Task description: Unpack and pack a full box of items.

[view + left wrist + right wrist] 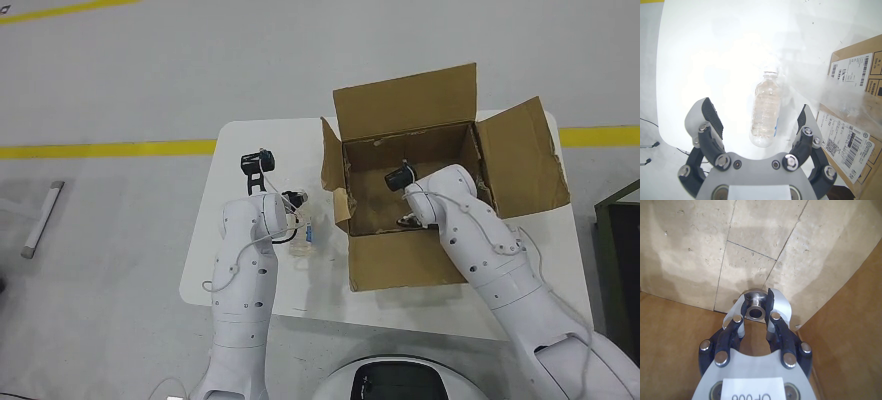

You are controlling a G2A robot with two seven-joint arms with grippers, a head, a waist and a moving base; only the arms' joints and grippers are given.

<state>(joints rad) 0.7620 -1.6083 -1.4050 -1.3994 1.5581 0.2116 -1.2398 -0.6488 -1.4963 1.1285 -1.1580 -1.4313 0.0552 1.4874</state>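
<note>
We see the white table with the open cardboard box on its right part, flaps spread. Just left of the box a clear plastic bottle lies on the table. The left gripper hangs over it, jaws spread wide, touching nothing. Down inside the box the right gripper is clenched on a small metal flanged bushing.
</note>
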